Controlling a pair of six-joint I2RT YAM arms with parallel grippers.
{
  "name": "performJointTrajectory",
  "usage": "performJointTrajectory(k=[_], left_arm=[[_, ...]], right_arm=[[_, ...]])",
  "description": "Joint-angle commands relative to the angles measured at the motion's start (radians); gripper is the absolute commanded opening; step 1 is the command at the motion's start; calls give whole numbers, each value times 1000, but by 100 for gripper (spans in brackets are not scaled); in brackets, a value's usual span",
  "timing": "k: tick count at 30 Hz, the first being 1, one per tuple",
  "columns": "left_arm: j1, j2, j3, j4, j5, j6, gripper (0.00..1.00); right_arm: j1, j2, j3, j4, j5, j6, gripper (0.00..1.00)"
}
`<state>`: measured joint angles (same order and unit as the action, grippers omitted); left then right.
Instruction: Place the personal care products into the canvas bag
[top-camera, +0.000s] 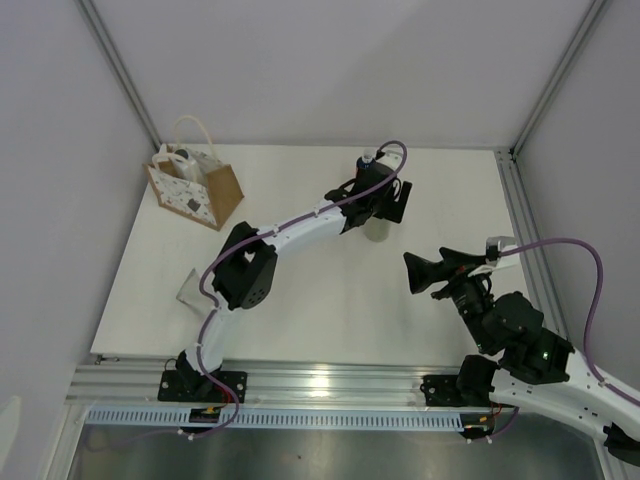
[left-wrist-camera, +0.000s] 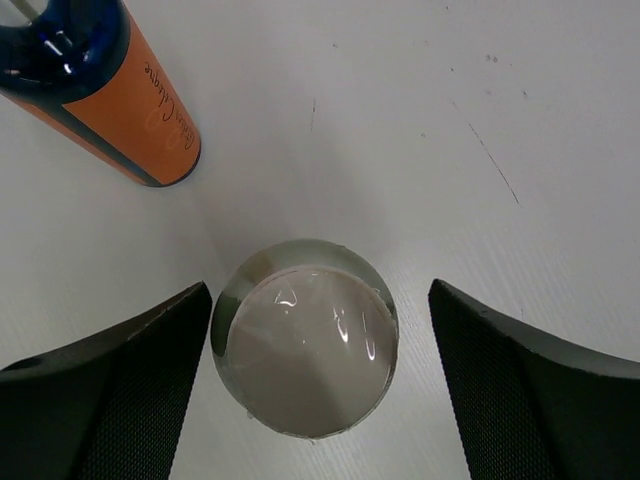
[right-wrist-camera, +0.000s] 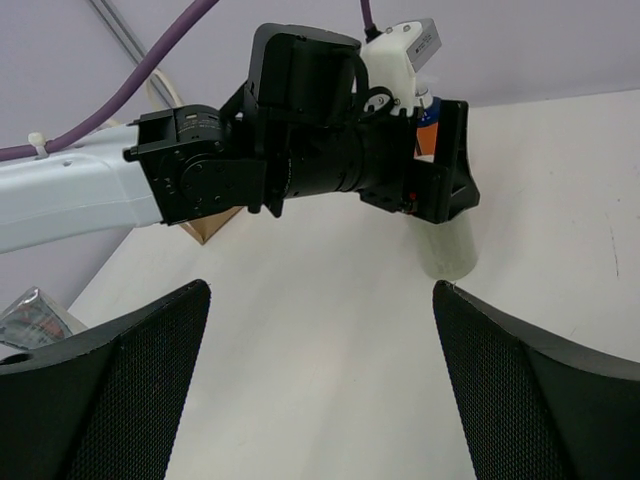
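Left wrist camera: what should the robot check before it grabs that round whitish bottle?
1. Left end effector open: ok.
2. Cream-white cylinder between its fingers: ok, though nearer one finger.
3. Orange bottle apart from the fingers: ok.
4. Fingers low enough on the cylinder: cannot tell.
5. Right end effector open and away from the cylinder: ok.
6. Canvas bag upright: ok; mouth open wide enough: cannot tell.

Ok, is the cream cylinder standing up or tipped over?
Upright: the cream cylinder shows its round top from above and stands vertical side-on.
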<state>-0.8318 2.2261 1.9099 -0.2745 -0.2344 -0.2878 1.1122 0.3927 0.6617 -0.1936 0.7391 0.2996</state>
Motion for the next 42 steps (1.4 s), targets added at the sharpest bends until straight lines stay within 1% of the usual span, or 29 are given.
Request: performJointTrajectory(k=[1, 3, 10, 13, 15, 16, 19, 21, 22, 24, 25, 26, 27, 28, 29, 31, 33, 36, 37, 38, 39, 41, 42], left_arm=[[0, 24, 78, -48, -22, -1, 93], [0, 30, 89, -63, -23, -5, 91], [2, 55, 129, -132, -39, -25, 91], [2, 55, 127, -127, -14, -14, 83], [2, 55, 126, -126, -16, -14, 66], [2, 53, 123, -126, -16, -14, 48], [0, 40, 101, -126, -36, -17, 27], [0, 20, 71, -124, -45, -22, 20], [0, 9, 45, -124, -46, -22, 11], [0, -46, -9, -134, -77, -24, 1], [0, -72, -58, -131, -91, -25, 1], [0, -135, -133, -103, -103, -24, 1], [0, -167, -168, -88, -124, -19, 1], [0, -201, -277, -69, -135, -17, 1], [2, -260, -311, -37, -144, -13, 0], [3, -311, -392, -22, -183, -14, 0], [11, -362, -455, -5, -186, -16, 0], [28, -396, -543, 14, -177, -34, 1], [31, -399, -554, 20, -169, -39, 2], [39, -401, -569, 21, -168, -50, 6], [40, -404, -580, 24, -166, -54, 19], [43, -405, -591, 29, -166, -66, 31], [45, -407, -601, 31, -161, -70, 45]], right_arm=[[0, -15, 10, 11, 2, 15, 97], [0, -17, 12, 10, -3, 16, 97], [0, -32, 13, 3, -4, 18, 96], [1, -34, 13, 2, -1, 18, 96], [1, -32, 13, 2, 0, 21, 96], [0, -34, 13, 2, -1, 21, 96], [0, -35, 13, 2, -1, 21, 96], [0, -35, 13, 0, -3, 21, 97], [0, -35, 15, 0, -3, 22, 97], [0, -35, 15, 0, -6, 24, 96], [0, -35, 15, 0, -6, 24, 97], [0, -35, 15, 0, -6, 26, 97], [0, -35, 15, 0, -6, 27, 96], [0, -37, 16, -1, -7, 27, 97], [0, -38, 16, -1, -9, 27, 97], [0, -40, 15, -1, -7, 27, 96], [0, -40, 15, 0, -7, 27, 97], [0, -38, 12, 2, -3, 26, 97], [0, -38, 12, 2, -3, 26, 97], [0, -37, 12, 2, -3, 26, 97], [0, -37, 12, 3, -3, 26, 96], [0, -37, 12, 2, -3, 26, 97], [0, -37, 12, 2, -1, 26, 97]])
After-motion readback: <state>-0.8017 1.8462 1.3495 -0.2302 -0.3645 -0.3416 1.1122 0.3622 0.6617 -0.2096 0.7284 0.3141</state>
